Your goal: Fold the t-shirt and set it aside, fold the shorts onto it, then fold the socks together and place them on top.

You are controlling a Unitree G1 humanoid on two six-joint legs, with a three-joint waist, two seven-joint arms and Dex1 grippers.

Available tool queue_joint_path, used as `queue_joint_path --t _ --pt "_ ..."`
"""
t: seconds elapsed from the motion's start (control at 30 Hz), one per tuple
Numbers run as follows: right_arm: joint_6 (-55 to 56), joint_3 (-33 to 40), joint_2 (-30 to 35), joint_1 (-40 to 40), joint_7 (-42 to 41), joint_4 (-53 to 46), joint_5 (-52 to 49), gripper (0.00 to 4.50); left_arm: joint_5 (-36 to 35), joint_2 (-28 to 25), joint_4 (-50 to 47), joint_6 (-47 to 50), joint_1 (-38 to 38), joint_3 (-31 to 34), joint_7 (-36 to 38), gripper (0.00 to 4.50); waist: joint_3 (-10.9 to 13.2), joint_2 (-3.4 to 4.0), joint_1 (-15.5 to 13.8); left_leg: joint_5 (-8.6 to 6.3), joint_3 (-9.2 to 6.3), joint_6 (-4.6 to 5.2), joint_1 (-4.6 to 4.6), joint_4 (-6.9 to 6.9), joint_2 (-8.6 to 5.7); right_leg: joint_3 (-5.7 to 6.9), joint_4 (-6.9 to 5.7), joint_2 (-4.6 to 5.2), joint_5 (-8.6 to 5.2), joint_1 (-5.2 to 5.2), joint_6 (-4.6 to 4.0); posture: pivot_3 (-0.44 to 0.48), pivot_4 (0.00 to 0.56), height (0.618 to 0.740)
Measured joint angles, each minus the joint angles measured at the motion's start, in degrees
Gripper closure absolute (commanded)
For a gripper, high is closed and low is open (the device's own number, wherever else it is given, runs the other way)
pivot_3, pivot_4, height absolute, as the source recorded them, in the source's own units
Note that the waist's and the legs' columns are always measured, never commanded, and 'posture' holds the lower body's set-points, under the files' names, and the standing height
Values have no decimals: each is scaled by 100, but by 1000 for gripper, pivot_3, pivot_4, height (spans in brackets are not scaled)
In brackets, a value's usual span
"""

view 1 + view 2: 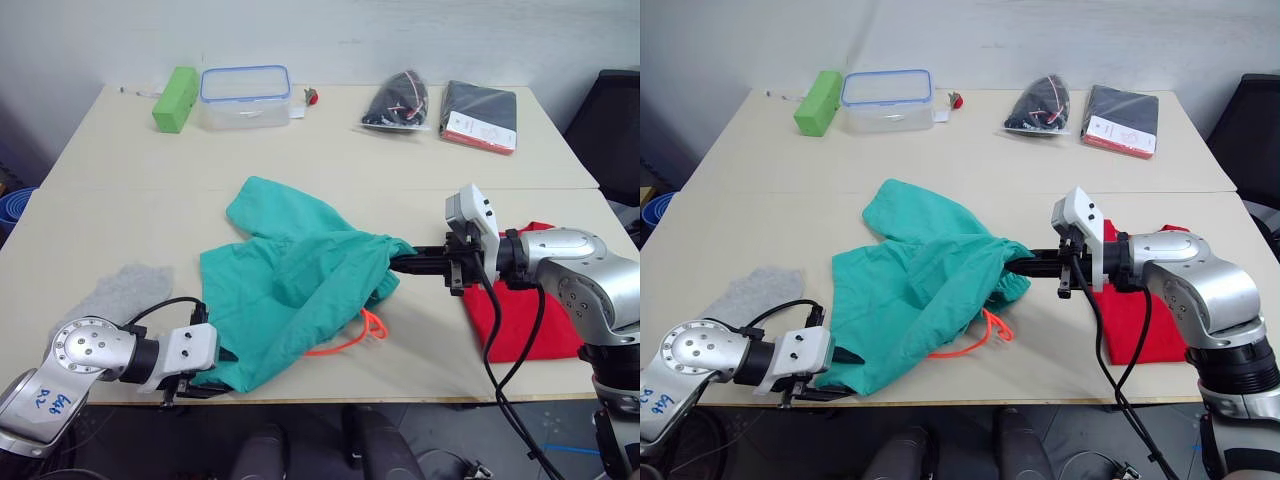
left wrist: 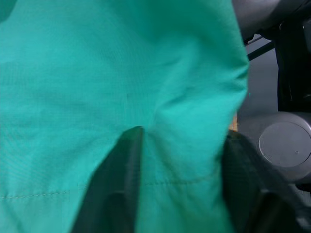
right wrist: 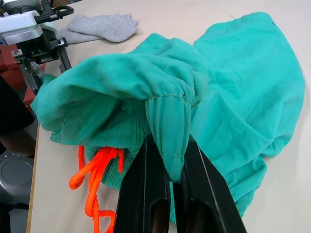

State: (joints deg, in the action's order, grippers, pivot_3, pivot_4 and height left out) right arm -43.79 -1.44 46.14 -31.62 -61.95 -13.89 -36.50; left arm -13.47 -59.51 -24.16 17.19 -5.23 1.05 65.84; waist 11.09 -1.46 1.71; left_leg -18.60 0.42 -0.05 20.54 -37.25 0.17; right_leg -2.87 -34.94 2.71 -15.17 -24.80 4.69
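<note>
Gripper on my right arm is clamped on the gathered waistband of the shorts, its two black fingers pinching a fold of teal cloth between them and holding that part raised off the table; the right wrist view shows the fold squeezed tight between the fingers. My left gripper sits at the near edge of the table, toward the left, at the lower hem of the same shorts; in the left wrist view the hem lies between its two fingers, which stand apart with cloth across the gap, so I read it as spread around the hem rather than closed on it. The shorts lie in a rumpled heap in the middle of the near half of the table, one leg reaching toward the centre, and the orange drawstring spills out in loops under the lifted waistband. The red t-shirt lies near the right near corner, partly hidden behind my right forearm. The grey socks rest near the left edge, just beside my left arm and apart from the shorts. Along the far edge stand a green block, a clear box with a blue-rimmed lid, a black bundle in a clear bag and a dark flat packet with a white label.
</note>
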Motion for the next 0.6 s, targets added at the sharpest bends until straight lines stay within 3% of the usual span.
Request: queue_joint_path --t 0.13,0.3,0.43,0.6 --pt "0 0 0 0 0 0 1 4500 -82 9 2 -42 -54 -15 136 4477 0 0 0 0 0 0 0 -1 0 0 0 0 0 0 0 0 150 740" --pt "32 0 0 75 4 -7 59 4500 -268 -29 -9 -40 -232 47 321 4477 0 0 -2 0 -1 0 0 0 1 2 0 0 -1 0 -1 0 150 740" --pt "213 -3 18 170 -65 -18 174 4500 -928 -445 -155 515 -263 454 776 4477 0 0 -2 0 -2 0 3 -5 1 7 -2 0 -1 -1 -2 0 150 740" --pt "468 -59 42 273 -202 -15 370 4500 -1766 -713 -172 1222 416 737 1227 4477 0 0 -5 0 -5 0 2 -10 -1 13 -5 -4 -1 2 -2 0 150 740"
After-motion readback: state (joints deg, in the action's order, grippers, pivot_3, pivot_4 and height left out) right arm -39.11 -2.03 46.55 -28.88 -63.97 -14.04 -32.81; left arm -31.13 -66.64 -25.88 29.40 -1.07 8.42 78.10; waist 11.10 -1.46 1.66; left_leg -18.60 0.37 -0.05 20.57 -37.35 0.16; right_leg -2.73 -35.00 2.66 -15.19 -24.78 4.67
